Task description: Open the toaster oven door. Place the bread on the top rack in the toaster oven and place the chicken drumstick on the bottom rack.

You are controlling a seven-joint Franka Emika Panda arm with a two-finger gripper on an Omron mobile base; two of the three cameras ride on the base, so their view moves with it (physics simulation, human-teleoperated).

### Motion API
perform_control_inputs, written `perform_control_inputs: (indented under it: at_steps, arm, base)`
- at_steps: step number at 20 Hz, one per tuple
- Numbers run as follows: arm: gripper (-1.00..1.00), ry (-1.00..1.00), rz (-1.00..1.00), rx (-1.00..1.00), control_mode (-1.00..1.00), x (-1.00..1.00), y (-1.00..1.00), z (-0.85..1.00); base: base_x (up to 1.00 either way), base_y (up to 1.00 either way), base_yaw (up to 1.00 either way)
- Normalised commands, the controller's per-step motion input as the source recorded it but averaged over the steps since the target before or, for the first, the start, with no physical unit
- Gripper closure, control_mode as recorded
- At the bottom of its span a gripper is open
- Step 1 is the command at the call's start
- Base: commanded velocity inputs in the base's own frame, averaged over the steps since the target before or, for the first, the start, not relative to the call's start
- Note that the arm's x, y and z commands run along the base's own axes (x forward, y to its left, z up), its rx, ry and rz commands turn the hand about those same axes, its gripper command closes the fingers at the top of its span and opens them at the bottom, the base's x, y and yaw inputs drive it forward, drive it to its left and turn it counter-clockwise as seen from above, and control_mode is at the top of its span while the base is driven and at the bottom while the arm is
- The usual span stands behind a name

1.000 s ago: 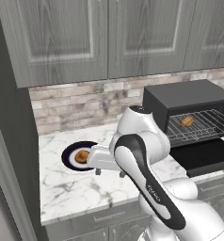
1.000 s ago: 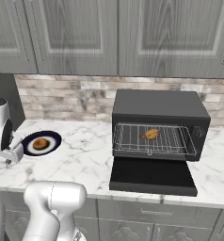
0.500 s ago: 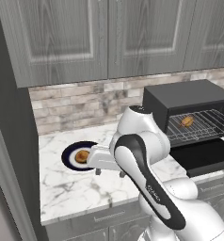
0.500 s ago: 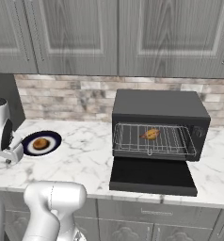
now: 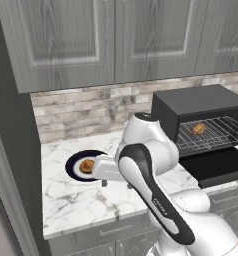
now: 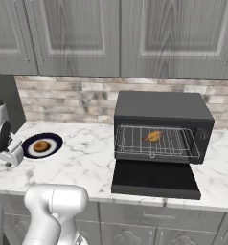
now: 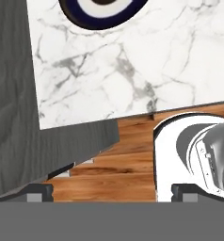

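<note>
Gripper (image 7: 112, 190) with fingers spread wide, holding nothing, above the marble counter (image 7: 132, 70).
A dark-rimmed plate (image 5: 77, 166) just beside the hand bears the bread (image 5: 87, 165). Well apart, the toaster oven (image 6: 161, 125) stands with its toaster oven door (image 6: 155, 179) folded down flat; the chicken drumstick (image 6: 153, 137) lies on a wire rack (image 6: 154, 143) inside.

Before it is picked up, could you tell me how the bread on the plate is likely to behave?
The bread looks small and round, so probably light, and it may roll if nudged. Its smooth crust probably dents under a hard squeeze. On the plate, a push could slide it.
</note>
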Motion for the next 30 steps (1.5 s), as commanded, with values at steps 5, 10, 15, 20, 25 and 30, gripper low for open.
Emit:
perform_control_inputs:
  at_steps: [5,10,15,20,25,30]
  arm:
    - [-1.0,-0.17,-0.02,0.05,-1.0,0.19,-0.09,0.14]
    - [-1.0,-0.02,0.01,-0.06,-1.0,0.44,-0.06,0.01]
    - [-1.0,0.0,0.06,-0.09,-1.0,0.48,-0.15,0.0]
    - [-1.0,0.0,0.11,-0.05,-1.0,0.46,-0.07,0.02]
    - [-1.0,-0.04,0.02,-0.11,-1.0,0.39,0.01,-0.17]
    - [-1.0,-0.04,0.0,-0.12,-1.0,0.43,0.1,-0.24]
  base:
    - [0.0,0.0,0.0]
    - [0.0,0.0,0.0]
    - [0.0,0.0,0.0]
    - [0.0,0.0,0.0]
    - [0.0,0.0,0.0]
    - [0.0,0.0,0.0]
